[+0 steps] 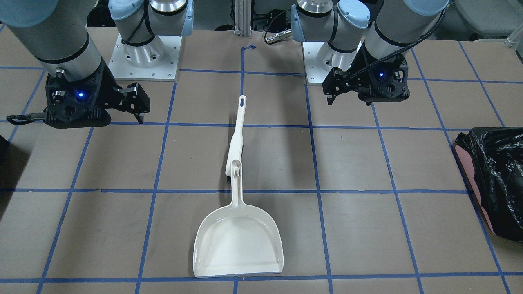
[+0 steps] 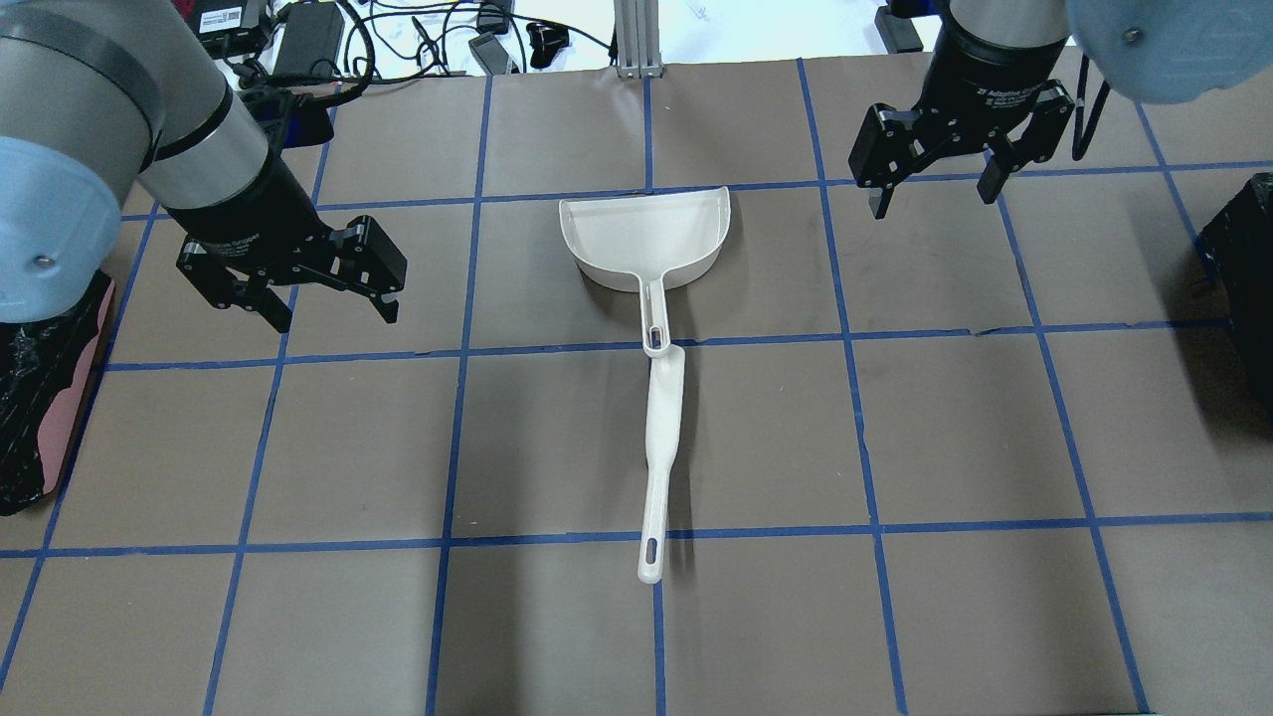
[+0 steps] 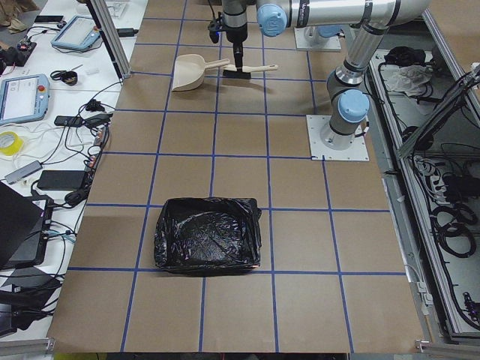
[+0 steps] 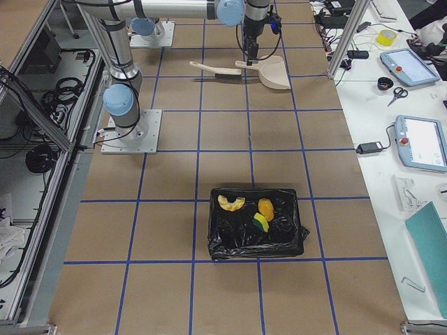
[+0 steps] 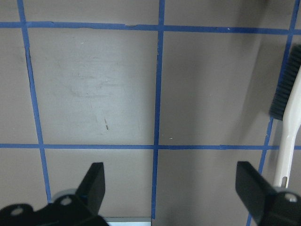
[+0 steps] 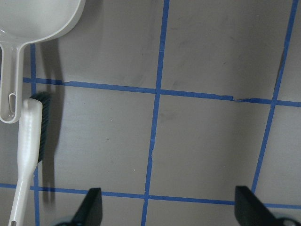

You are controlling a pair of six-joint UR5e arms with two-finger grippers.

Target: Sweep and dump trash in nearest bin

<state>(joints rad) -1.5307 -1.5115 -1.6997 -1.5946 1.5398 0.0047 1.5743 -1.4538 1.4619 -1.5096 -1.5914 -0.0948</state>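
Observation:
The trash lies inside the dark bin [image 4: 292, 241] in the exterior right view: pale peel pieces [image 4: 230, 203], an amber-orange lump [image 4: 266, 208] and a yellow-green sponge piece [image 4: 260, 222]. Only a corner of this bin [image 2: 1243, 268] shows at the overhead view's right edge. A white dustpan [image 2: 646, 234] and a white brush [image 2: 664, 438] lie end to end mid-table. My left gripper [image 2: 334, 313] hovers open and empty left of the pan. My right gripper [image 2: 935, 199] hovers open and empty to its right. The wrist views show open fingers [image 5: 94, 183] [image 6: 249, 207] over bare table.
A pink bin lined with a black plastic bag [image 2: 50, 398] stands at the table's left end and holds nothing visible [image 3: 206, 240]. Brown paper with blue tape grid lines [image 2: 457, 447] covers the table. Cables and devices lie beyond the far edge [image 2: 328, 40].

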